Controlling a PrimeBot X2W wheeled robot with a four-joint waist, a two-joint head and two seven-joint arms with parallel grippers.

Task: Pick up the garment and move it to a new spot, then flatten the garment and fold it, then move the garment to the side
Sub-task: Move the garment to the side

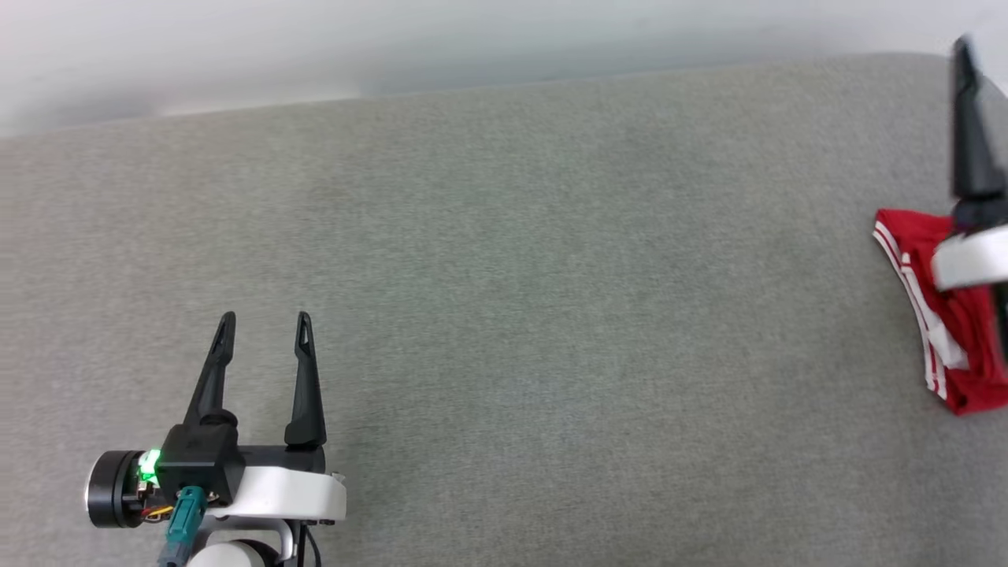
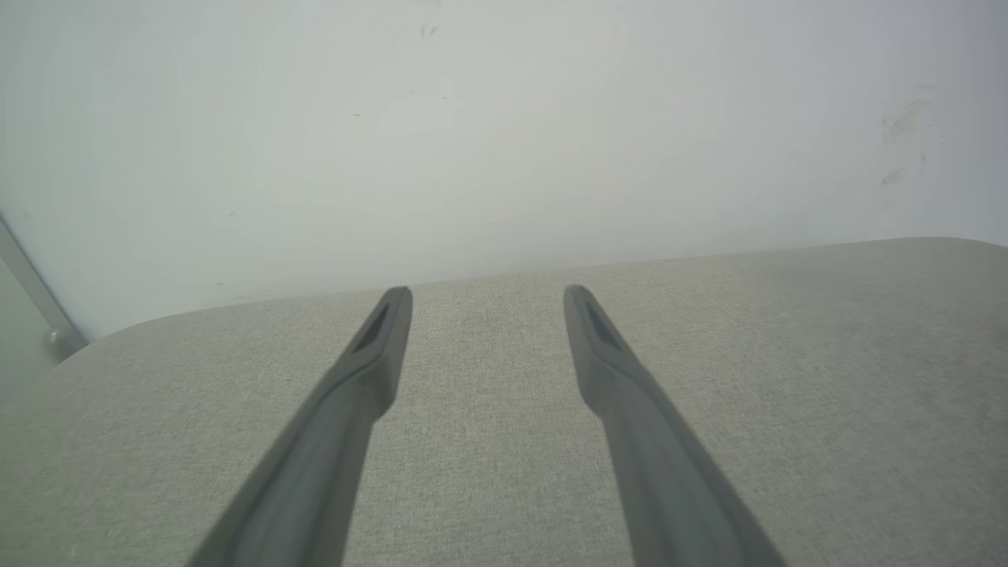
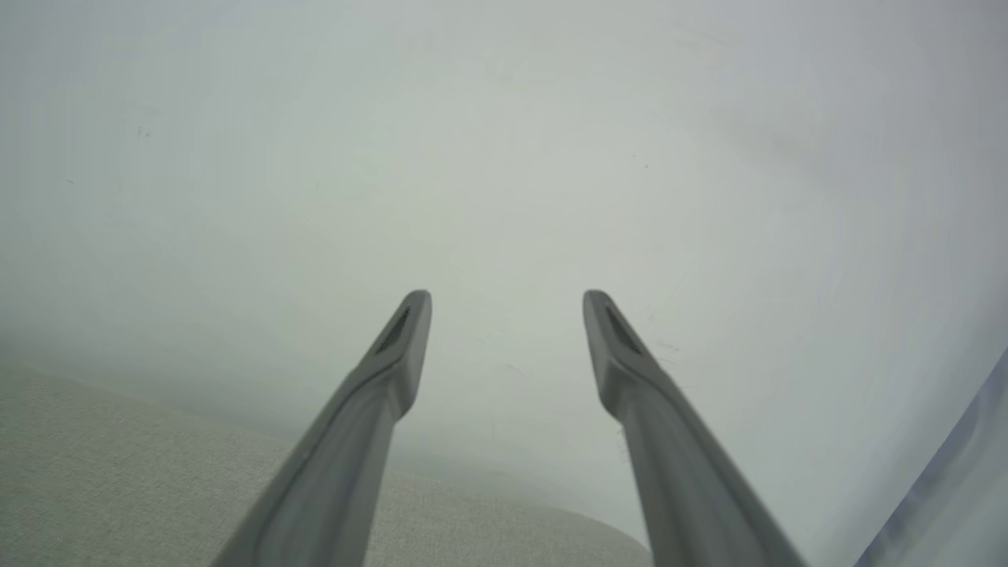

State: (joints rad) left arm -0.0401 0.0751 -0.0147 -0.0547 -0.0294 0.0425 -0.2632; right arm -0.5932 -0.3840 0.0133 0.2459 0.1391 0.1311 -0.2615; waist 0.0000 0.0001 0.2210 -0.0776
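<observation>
Grey woven-fabric tabletop (image 1: 551,276), pale wall (image 1: 472,39) behind | folded red jersey garment with white striped trim (image 1: 970,342) at far right edge | right end effector (image 3: 508,299) above it, fingers apart, empty | left end effector (image 1: 264,319) spread wide, empty, well apart

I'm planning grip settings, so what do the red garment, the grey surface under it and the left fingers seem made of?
The garment: likely soft cloth, matte red with white striped trim, lying folded. The surface: grey woven fabric, its fine weave showing. The left fingers: smooth matte dark plastic or rubber; cannot tell which.
</observation>
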